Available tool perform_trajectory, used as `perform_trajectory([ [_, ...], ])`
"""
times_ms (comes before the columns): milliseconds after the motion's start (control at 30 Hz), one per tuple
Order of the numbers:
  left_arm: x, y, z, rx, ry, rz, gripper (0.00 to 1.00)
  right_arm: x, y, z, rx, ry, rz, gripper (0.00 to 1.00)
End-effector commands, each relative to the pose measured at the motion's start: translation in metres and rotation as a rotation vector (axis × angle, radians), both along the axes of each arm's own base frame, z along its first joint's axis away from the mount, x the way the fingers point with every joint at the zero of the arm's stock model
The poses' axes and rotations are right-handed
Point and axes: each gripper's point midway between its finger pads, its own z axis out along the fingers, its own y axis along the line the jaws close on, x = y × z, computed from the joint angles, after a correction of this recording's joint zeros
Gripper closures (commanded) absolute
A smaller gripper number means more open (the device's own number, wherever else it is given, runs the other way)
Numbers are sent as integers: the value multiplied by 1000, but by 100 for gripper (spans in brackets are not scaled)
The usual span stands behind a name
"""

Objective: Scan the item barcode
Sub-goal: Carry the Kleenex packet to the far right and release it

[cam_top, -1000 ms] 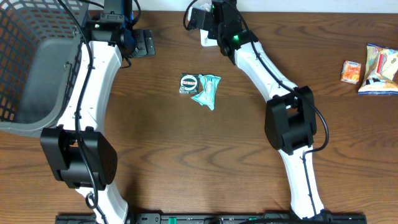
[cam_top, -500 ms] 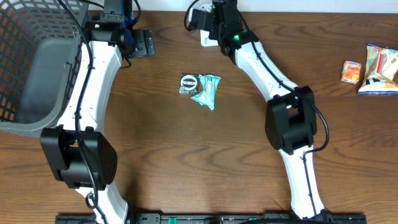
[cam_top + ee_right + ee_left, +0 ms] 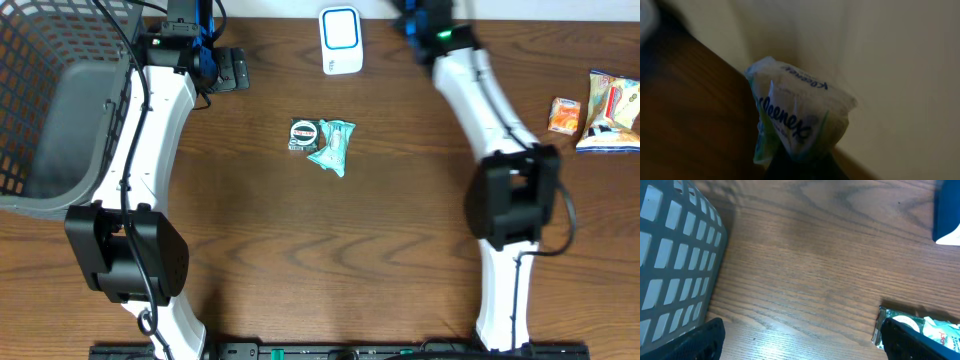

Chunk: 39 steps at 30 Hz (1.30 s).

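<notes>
Pack (image 3: 797, 117), where? Scanned?
– Far edge, right of scanner (image 3: 340, 40), pinched in the closed right claw (image 3: 795, 165). Scan probably done; barcode not visible. Left claw (image 3: 805, 340) wide open, empty.

Left arm (image 3: 150, 130) extended forward from near-edge base, elbow low. Left gripper (image 3: 232, 70) at far end, jaws spread wide, holding nothing. Right arm (image 3: 480, 90) stretched to far edge. Right gripper (image 3: 800, 167) clamped tight on Kleenex pack (image 3: 795, 115).
</notes>
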Motion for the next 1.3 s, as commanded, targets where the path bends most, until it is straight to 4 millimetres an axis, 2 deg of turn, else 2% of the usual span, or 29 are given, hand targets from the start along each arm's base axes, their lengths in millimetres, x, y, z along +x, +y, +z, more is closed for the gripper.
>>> perform_trajectory([
  [0,0,2,14,-3,-31,18,3,-17,-82,2,141,28,-288,98],
  [33,0,2,14,-3,-31,18,2,-20,-90,-3,149,46,-313,98],
  [100,0,2,14,-3,-31,18,2,-36,-128,-21,193,112,-428,99],
  [167,0,2,14,-3,-31,18,2,-49,-156,-32,228,150,-509,98],
  [200,0,2,14,-3,-31,18,2,-59,-178,-39,263,176,-569,98],
  [467,0,2,14,-3,-31,18,2,-91,-244,-55,415,215,-767,99],
  [600,0,2,14,-3,-31,18,2,-104,-262,-65,446,228,-842,98],
  [633,0,2,14,-3,-31,18,3,-109,-266,-70,445,244,-854,95],
  [700,0,2,14,-3,-31,19,2,-115,-269,-78,443,263,-866,75],
  [800,0,2,14,-3,-31,18,2,-122,-272,-90,440,289,-880,54],
  [833,0,2,14,-3,-31,18,2,-123,-273,-93,439,294,-883,41],
  [867,0,2,14,-3,-31,18,2,-124,-274,-96,440,297,-885,9],
  [900,0,2,14,-3,-31,18,2,-125,-273,-97,439,301,-886,1],
  [1033,0,2,14,-3,-31,18,2,-123,-267,-98,450,307,-869,1],
  [1100,0,2,14,-3,-31,18,2,-117,-255,-99,489,318,-829,1],
  [1200,0,2,14,-3,-31,18,2,-105,-221,-101,608,356,-715,1],
  [1267,0,2,14,-3,-31,18,2,-96,-190,-100,721,388,-607,1],
])
